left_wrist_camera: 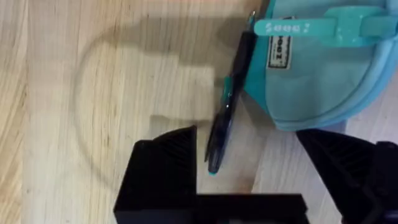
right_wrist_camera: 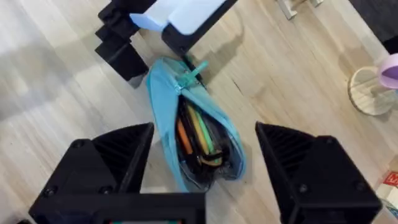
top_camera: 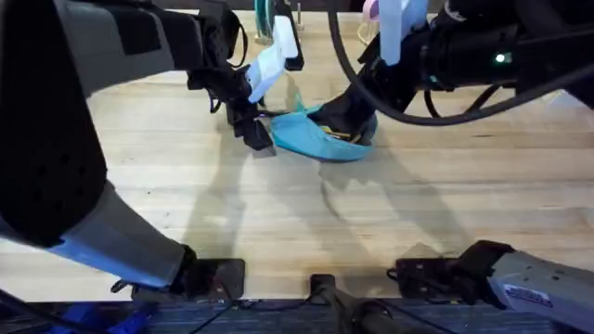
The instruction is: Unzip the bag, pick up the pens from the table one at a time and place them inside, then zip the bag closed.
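The light-blue bag (top_camera: 320, 141) lies on the table (top_camera: 278, 213) at the middle back. It is unzipped (right_wrist_camera: 163, 106), with orange (right_wrist_camera: 183, 134), green (right_wrist_camera: 200, 127) and yellow pens inside. A dark pen (left_wrist_camera: 225, 115) with a teal tip lies on the wood right beside the bag's end (left_wrist_camera: 323, 81). My left gripper (left_wrist_camera: 255, 168) is open just over this pen, one finger on each side, at the bag's left end (top_camera: 252, 130). My right gripper (right_wrist_camera: 208, 180) is open above the bag's other end (top_camera: 345, 119), and nothing is held in it.
A white round stand (right_wrist_camera: 372, 92) with a pink piece on it sits on the table beyond the bag. Small items (top_camera: 269, 17) stand along the far edge. Bare wood stretches across the front half of the table.
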Controlling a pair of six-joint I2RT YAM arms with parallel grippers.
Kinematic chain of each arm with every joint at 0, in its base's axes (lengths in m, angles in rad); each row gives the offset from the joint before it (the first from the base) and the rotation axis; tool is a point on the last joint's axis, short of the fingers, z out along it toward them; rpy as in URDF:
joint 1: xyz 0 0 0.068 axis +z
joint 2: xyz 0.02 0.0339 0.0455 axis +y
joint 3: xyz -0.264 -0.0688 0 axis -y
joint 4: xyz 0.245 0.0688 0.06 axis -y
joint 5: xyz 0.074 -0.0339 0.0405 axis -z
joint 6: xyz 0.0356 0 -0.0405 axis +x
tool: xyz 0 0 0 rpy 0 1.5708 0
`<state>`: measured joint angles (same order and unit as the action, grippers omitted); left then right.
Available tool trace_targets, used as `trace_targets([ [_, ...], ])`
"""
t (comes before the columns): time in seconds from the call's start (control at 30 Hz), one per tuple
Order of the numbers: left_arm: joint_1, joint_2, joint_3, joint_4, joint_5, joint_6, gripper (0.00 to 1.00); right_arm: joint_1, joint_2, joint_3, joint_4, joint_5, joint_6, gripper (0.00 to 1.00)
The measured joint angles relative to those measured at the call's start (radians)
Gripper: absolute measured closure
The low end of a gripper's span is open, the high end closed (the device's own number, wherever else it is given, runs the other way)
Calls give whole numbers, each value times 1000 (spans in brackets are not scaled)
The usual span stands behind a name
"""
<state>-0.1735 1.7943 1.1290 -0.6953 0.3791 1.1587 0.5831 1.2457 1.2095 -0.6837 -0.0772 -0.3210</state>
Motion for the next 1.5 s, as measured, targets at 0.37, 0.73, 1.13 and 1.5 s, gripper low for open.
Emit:
trace_targets([
  [0.37, 60, 58, 28, -11, 108, 4, 9, 0, 0, 0, 2, 3, 0, 5],
  [0.73, 61, 75, 44, 3, 126, 4, 767, 0, 0, 0, 2, 3, -12, 5],
  [1.13, 60, 73, 48, 5, 127, -14, 945, 0, 0, 0, 20, 3, -16, 5],
  [1.5, 49, 107, 161, -130, 22, -44, 952, 0, -10, 0, 32, 40, -16, 5],
])
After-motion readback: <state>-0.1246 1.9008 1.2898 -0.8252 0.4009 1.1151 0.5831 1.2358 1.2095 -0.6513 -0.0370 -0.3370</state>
